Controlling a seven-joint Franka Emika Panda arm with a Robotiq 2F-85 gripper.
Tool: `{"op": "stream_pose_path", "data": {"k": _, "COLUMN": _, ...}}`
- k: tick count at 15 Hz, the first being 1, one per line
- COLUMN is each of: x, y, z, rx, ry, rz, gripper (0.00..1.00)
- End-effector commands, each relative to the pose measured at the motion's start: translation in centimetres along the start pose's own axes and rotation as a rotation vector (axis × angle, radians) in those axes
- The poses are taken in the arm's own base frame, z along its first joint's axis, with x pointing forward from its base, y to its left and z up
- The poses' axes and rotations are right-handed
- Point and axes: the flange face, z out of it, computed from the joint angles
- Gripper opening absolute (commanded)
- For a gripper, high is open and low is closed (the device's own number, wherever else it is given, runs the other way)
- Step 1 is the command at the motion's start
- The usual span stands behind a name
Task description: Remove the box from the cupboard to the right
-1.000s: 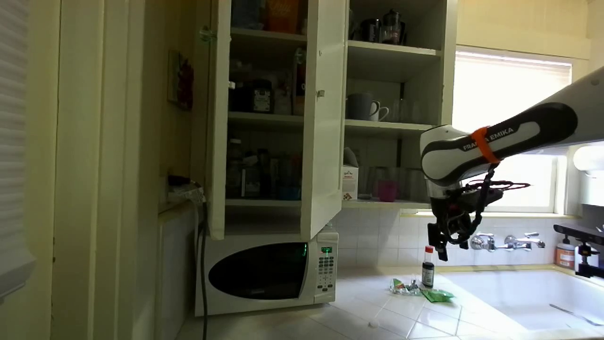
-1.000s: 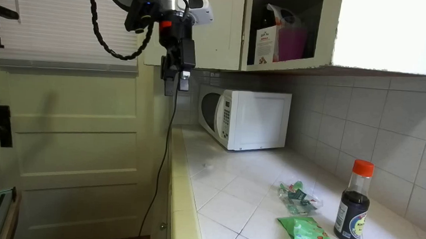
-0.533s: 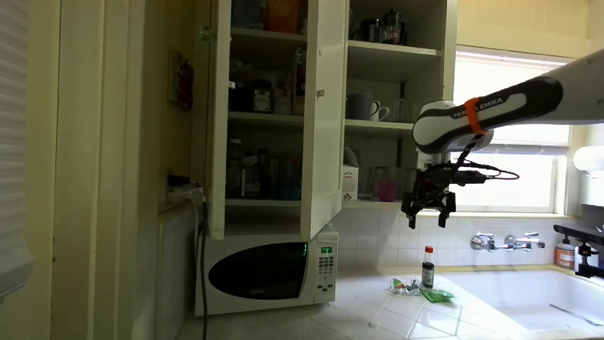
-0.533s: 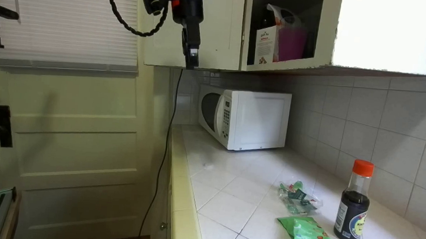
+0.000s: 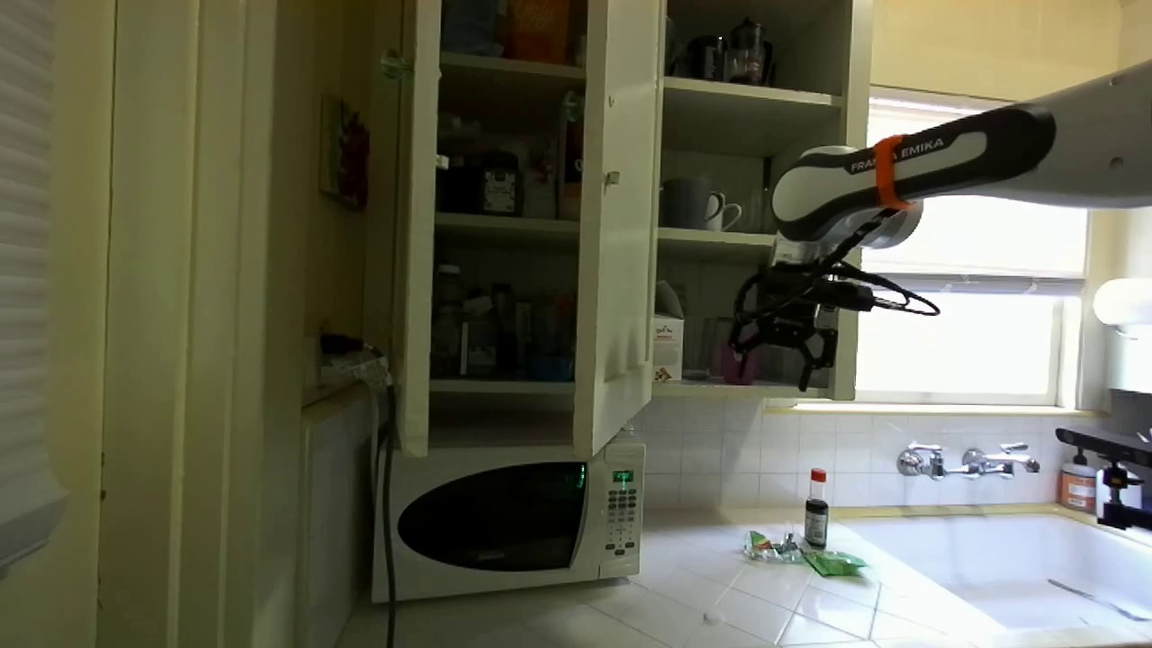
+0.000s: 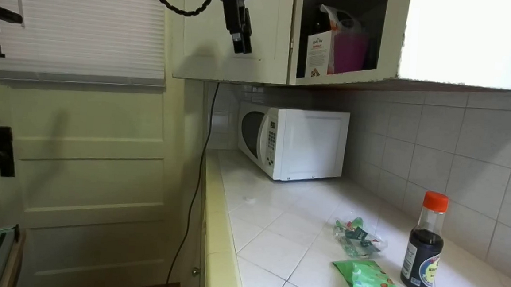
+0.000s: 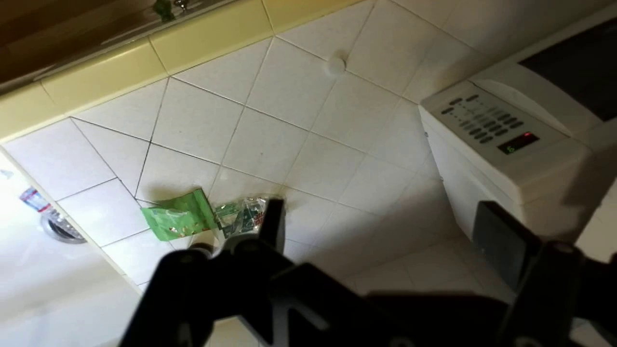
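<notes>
The box [image 5: 667,349] is a whitish carton with reddish print and an open top flap. It stands upright on the lowest shelf of the cupboard [image 5: 857,54], beside the open door, and also shows in an exterior view [image 6: 318,54]. My gripper [image 5: 774,378] is open and empty, fingers down. In that view it appears right of the box, partly covering the glasses; it is apart from the box. It also shows in an exterior view [image 6: 242,49], in front of the cupboard door. In the wrist view the gripper [image 7: 385,224] has its jaws wide apart; the box is out of view there.
A pink cup [image 6: 349,54] stands right beside the box. The open cupboard door [image 5: 621,234] juts out left of it. Below are the microwave [image 5: 504,517], a red-capped bottle [image 6: 424,247] and a green packet [image 6: 371,281] on the tiled counter. The sink [image 5: 1017,576] lies right.
My arm has risen from above the counter to the height of the lowest shelf and shifted toward the cupboard. The gripper has turned and now tilts. The box has not moved.
</notes>
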Motion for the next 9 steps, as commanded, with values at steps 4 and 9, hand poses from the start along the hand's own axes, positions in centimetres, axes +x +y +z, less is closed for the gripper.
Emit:
{"op": "stream_pose_path", "data": {"k": 4, "x": 1.7, "y": 0.6, "z": -2.7, "rx": 0.095, "ry": 0.057, "rz": 0.327, "gripper": 1.0}}
{"op": "stream_pose_path", "data": {"k": 9, "x": 1.9, "y": 0.4, "z": -2.9, "rx": 0.092, "ry": 0.089, "rz": 0.332, "gripper": 1.0}}
